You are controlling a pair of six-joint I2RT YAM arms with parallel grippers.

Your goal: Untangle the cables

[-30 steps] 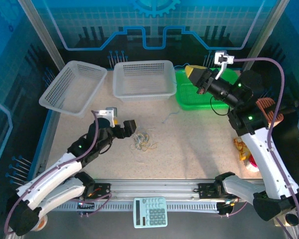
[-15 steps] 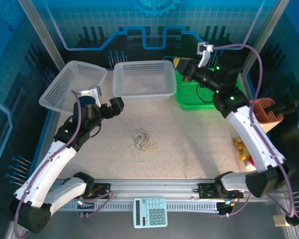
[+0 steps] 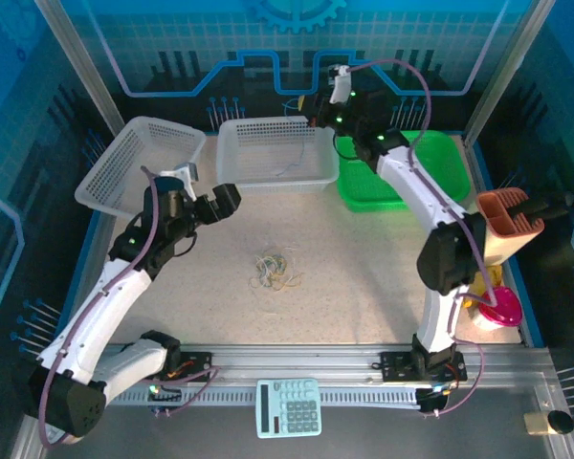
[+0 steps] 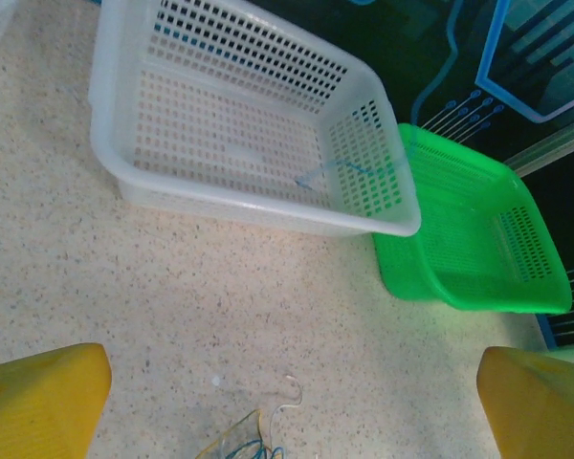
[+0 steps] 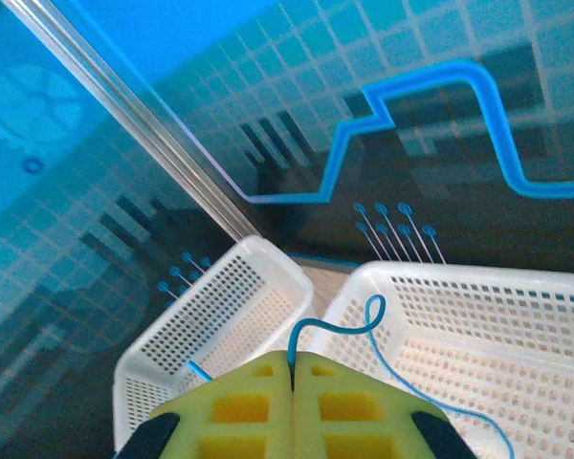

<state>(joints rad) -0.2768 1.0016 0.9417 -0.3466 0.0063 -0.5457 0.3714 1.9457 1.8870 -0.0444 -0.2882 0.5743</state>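
A small tangle of thin cables (image 3: 275, 271) in blue, yellow-tan and white lies on the speckled table; its top edge shows at the bottom of the left wrist view (image 4: 252, 442). My left gripper (image 3: 226, 199) hovers open up-left of the tangle, its yellow fingers (image 4: 40, 397) wide apart with nothing between them. My right gripper (image 3: 314, 121) is high over the far rim of the middle white basket (image 3: 277, 177). It is shut on a single blue cable (image 5: 367, 323), which loops out of the pads (image 5: 253, 406) and trails down into that basket (image 4: 337, 169).
A second white basket (image 3: 139, 167) stands tilted at the left and a green basket (image 3: 402, 177) at the right. A brown holder (image 3: 507, 215) and a pink cup (image 3: 497, 311) sit at the right edge. A calculator (image 3: 289, 406) lies on the near rail.
My right arm has swung left from above the green basket to above the middle white basket, carrying the blue cable. My left gripper has pulled back up-left, away from the tangle.
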